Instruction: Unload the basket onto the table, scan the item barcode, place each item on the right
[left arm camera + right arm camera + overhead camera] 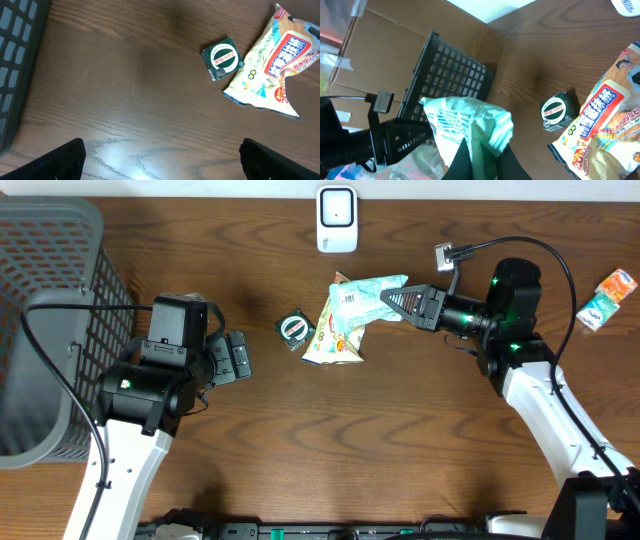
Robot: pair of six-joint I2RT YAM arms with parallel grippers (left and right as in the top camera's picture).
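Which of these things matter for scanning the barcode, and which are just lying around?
For the job: mint-green packet, right gripper holding it, white scanner.
Lying about: yellow snack bag, small green box, basket, two small packets.

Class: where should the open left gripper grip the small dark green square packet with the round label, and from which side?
Probably from straight above: the small dark green square packet lies flat, label up, so only its thin edges offer purchase. Let the left gripper span the opposite edges that keep its fingers off the yellow snack bag beside it.
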